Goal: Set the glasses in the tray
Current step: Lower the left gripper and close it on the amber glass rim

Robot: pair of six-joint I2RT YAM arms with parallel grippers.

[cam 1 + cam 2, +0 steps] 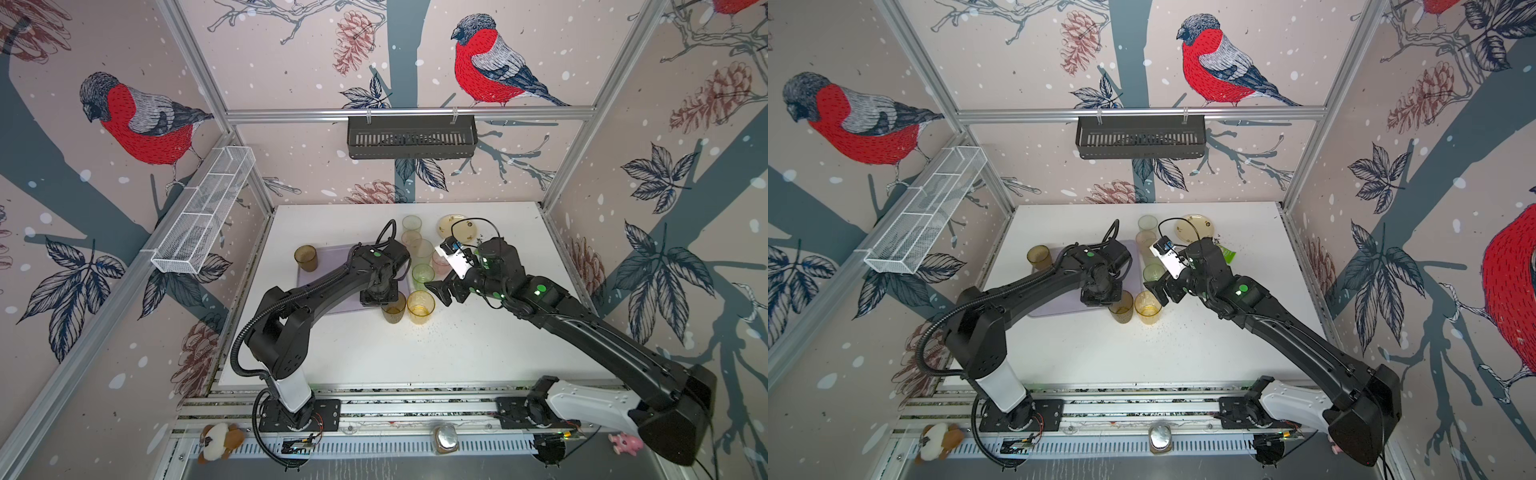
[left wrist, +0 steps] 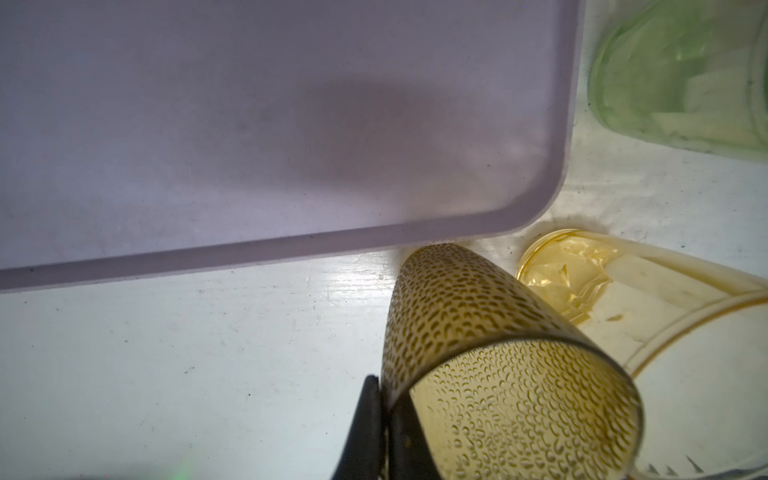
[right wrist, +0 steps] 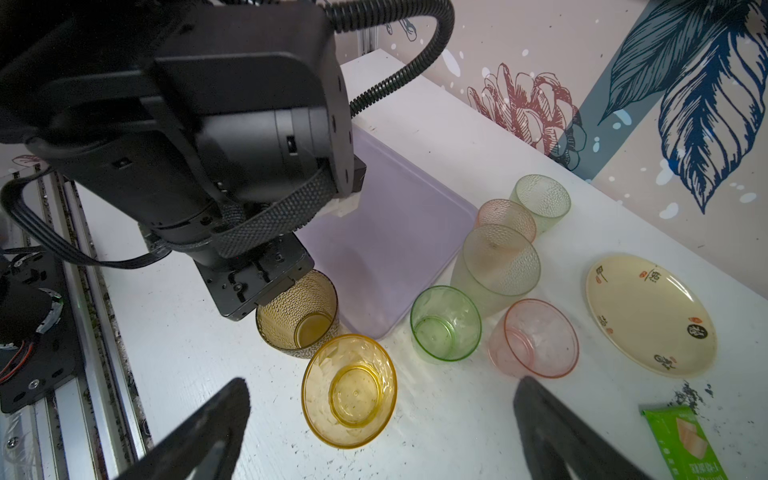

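Left pincer clamps the brown glass wall beside the tray, ready for lifting; right pincer stands apart.

Your two top views hang high above the front rail and look steeply down toward the back wall. They are far enough off to hold the whole white bench and both arms, and side by side they share almost the same scene. Your left wrist camera sits very near the bench, looking down on one rounded corner of the flat pale lilac plastic tray and the dimpled brown translucent tumbler beside it. Your right wrist camera stands farther off, looking obliquely across the bench toward a papered wall, and it shares that same corner and tumbler.
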